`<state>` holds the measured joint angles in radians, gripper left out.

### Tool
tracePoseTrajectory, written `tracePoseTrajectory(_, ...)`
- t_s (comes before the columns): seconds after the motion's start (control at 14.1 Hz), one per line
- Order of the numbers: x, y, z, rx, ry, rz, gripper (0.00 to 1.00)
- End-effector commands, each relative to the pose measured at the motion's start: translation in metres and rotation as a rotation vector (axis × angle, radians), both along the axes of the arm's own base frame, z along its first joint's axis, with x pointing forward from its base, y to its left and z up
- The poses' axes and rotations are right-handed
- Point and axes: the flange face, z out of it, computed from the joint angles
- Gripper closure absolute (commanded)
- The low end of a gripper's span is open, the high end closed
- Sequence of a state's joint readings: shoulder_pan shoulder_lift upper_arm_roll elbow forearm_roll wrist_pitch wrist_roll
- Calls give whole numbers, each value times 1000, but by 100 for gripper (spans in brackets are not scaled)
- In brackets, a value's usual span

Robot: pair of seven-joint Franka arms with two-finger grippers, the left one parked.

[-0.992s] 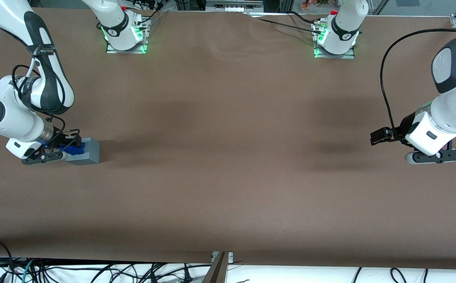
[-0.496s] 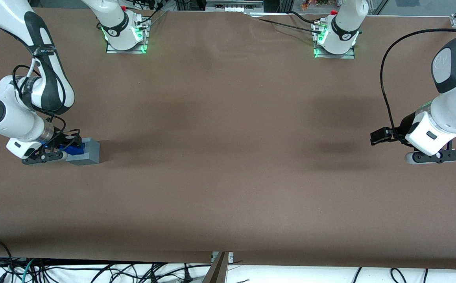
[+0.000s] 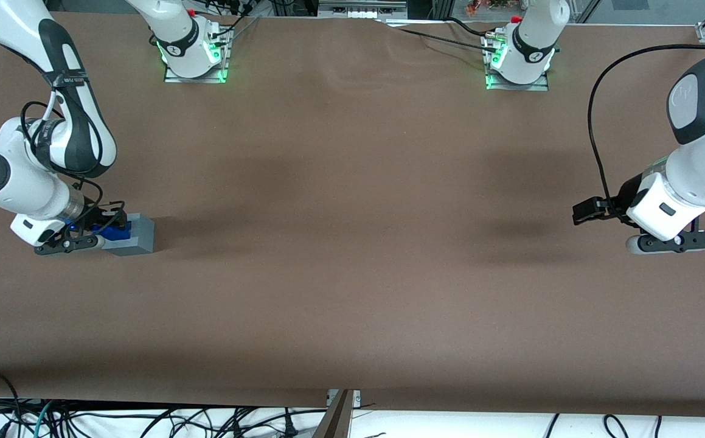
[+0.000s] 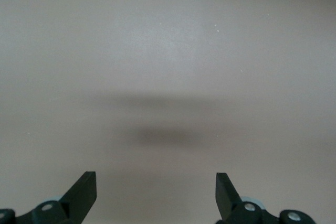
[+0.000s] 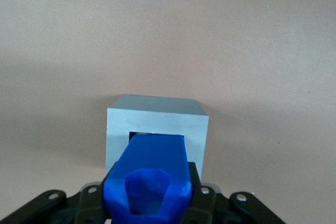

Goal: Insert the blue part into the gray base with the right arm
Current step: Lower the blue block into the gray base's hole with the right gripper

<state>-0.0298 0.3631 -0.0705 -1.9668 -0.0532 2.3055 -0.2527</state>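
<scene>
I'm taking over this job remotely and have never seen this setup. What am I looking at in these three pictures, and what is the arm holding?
The wide picture looks down on a brown table from the front, with two white robot arms. The right arm does the work. Its gripper sits low at its end of the table, shut on the blue part, a small bright blue plastic piece.

Right against it is the gray base, a small gray cube standing on the table.

The second close picture comes from a camera on that working wrist. It shows the blue part between the black fingers, its tip entering the square opening in the gray base. It is not fully in yet.

The other close picture comes from the parked arm's wrist and shows only table.
</scene>
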Motion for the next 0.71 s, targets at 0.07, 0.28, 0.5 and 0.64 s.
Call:
tracePoseTrajectory(0.07, -4, 3, -3, 12, -11, -15, 100)
tracePoseTrajectory(0.28, -3, 5, -3, 13, -13, -24, 100)
tracePoseTrajectory(0.5, -3, 5, -4, 12, -13, -24, 100)
tracePoseTrajectory(0.64, -3, 5, -5, 12, -12, -24, 99)
